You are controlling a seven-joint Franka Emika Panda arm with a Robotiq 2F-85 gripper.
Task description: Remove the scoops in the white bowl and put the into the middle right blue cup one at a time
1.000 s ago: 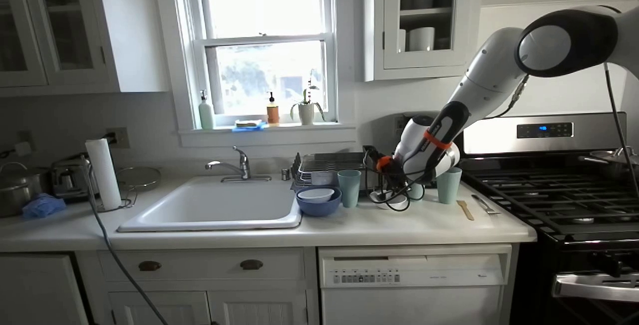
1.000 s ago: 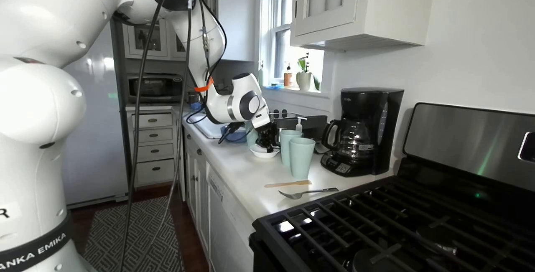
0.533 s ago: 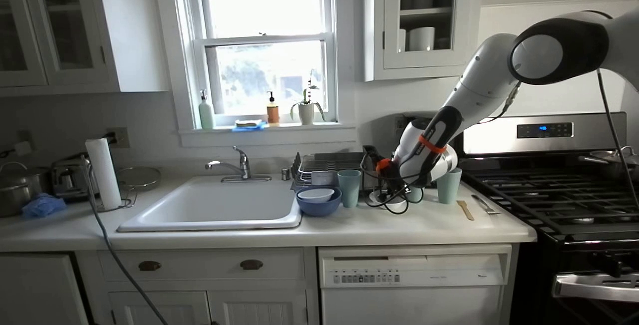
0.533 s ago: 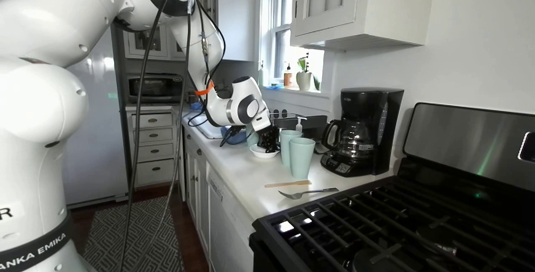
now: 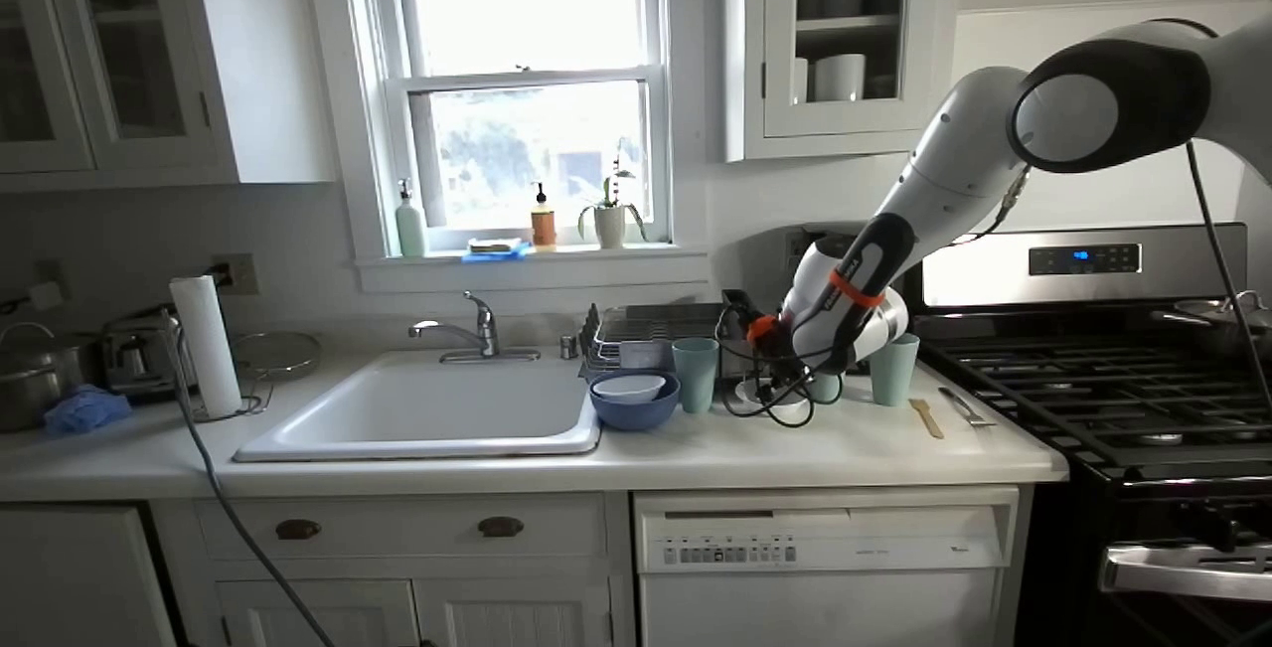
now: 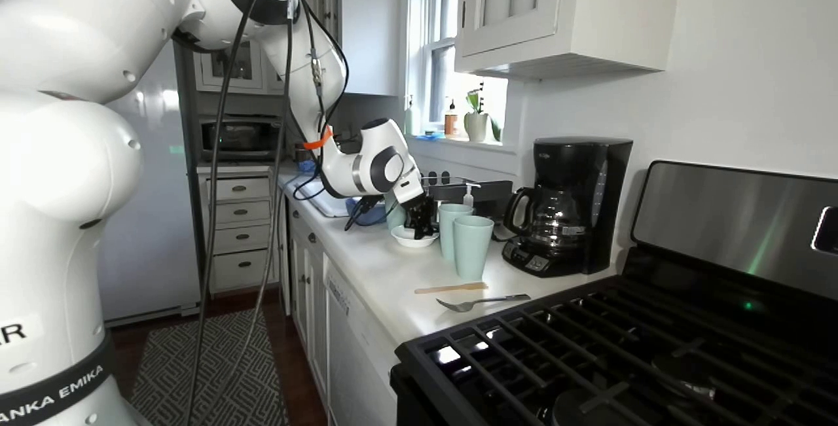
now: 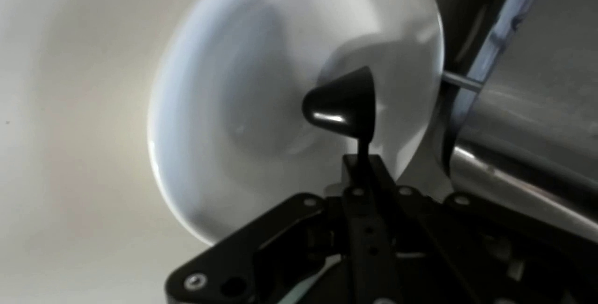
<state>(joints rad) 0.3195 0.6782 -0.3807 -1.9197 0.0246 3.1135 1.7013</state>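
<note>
- The fingers [image 7: 382, 178] of the gripper [image 7: 363, 168] are clenched on the thin handle of a black scoop [image 7: 343, 108], as the wrist view shows.
- In the same view, the scoop's hollow head appears within the outline of the white bowl [image 7: 252, 192], its narrow, rounded end turned left and a bright glint along it. Whether it touches the bowl I cannot tell.
- The bowl rests on the pale counter [image 7: 84, 154]; to its right is a shiny metal thing [image 7: 542, 117], too close and blurred to name.
- In an exterior view, the arm [image 6: 357, 174] bends down with its wrist tilted, and the gripper reaches inside the bowl's rim; the scoop is too small to make out there.
- Beside the bowl stands the middle pale blue cup [image 6: 447, 233], upright, partly covered by the right pale blue cup [image 6: 473, 249].
- A wooden utensil [image 6: 452, 288] and a fork [image 6: 481, 303] lie near the cups, the fork closer to the black stove [image 6: 497, 347]. A coffee maker [image 6: 568, 210] stands behind.
- In an exterior view, looped black cables [image 5: 763, 412] partly cover the white bowl. To its left is the left pale blue cup [image 5: 696, 376], upright, and just beside that a darker blue bowl [image 5: 634, 415] holding another white bowl [image 5: 629, 389], next to the sink [image 5: 417, 450].
</note>
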